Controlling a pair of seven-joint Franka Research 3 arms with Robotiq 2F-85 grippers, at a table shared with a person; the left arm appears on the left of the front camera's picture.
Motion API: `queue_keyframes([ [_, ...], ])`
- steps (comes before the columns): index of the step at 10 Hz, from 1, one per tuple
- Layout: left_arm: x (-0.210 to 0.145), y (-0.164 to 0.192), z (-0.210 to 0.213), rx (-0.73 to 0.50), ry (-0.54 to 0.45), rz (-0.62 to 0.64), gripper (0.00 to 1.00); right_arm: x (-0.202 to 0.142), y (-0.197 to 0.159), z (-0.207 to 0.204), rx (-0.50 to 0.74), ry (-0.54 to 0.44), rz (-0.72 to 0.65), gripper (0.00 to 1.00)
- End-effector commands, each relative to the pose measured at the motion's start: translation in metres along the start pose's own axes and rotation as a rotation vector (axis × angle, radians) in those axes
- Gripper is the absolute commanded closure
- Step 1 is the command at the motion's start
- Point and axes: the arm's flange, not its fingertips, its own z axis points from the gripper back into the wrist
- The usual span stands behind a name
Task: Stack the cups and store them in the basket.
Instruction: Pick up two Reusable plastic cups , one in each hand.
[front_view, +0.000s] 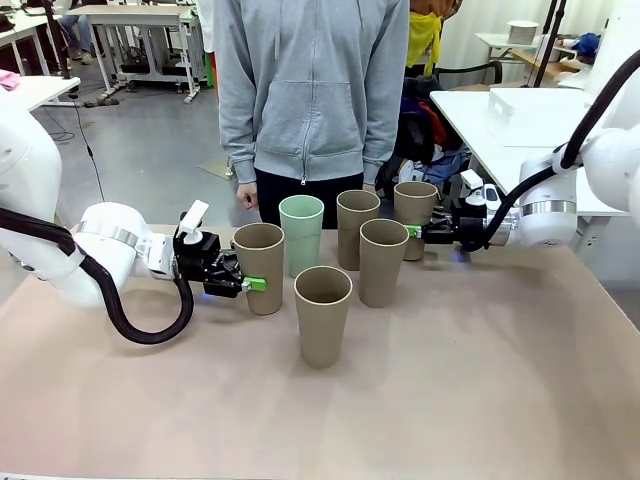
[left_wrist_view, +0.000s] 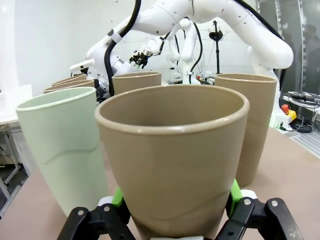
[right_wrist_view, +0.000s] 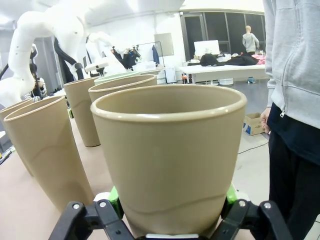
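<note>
Currently: left gripper (front_view: 260, 285) clenched low on upright leftmost tan cup (front_view: 259, 255); right gripper (front_view: 415, 232) clenched low on upright rightmost tan cup (front_view: 415, 203), near tabletop's (front_view: 470, 400) far edge.

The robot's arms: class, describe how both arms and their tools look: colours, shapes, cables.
The left arm and right arm are white and rounded, each with a silver wrist ring and black ribbed cable. The left tool and right tool are black with green pads.
</note>
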Motion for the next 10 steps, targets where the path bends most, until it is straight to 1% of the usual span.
queue_keyframes([
  [1,0.01,-0.002,0.009,0.018,-0.032,-0.013,0.25,0.005,0.001,0.007,0.004,0.006,-0.026,0.43],
  [2,0.013,-0.003,0.013,0.024,-0.04,-0.023,0.58,0.005,0.003,0.01,0.009,0.004,-0.024,0.59],
  [3,0.016,-0.004,0.016,0.02,-0.043,-0.033,0.45,0.006,0.005,0.013,0.037,-0.008,-0.015,0.63],
  [4,0.018,-0.003,0.019,0.016,-0.036,-0.03,0.78,0.004,0.011,0.011,0.082,0.051,0.004,0.63],
  [5,0.007,0.001,0.014,0.015,-0.021,-0.01,0.78,0.0,0.0,0.008,0.005,-0.002,-0.001,0.63],
  [6,0.01,0.001,0.017,0.018,-0.024,-0.016,0.78,0.0,0.0,0.008,0.005,-0.002,-0.001,0.63],
  [7,0.023,-0.009,0.029,0.033,-0.032,-0.028,0.15,0.0,0.003,0.01,0.031,0.01,0.002,0.16],
  [8,0.041,-0.025,0.038,0.066,-0.043,-0.035,0.15,0.014,0.03,0.02,-0.002,-0.04,0.053,0.16],
  [10,0.064,-0.063,0.029,0.111,-0.052,-0.042,0.15,0.029,0.085,0.037,-0.023,-0.097,0.112,0.16],
])
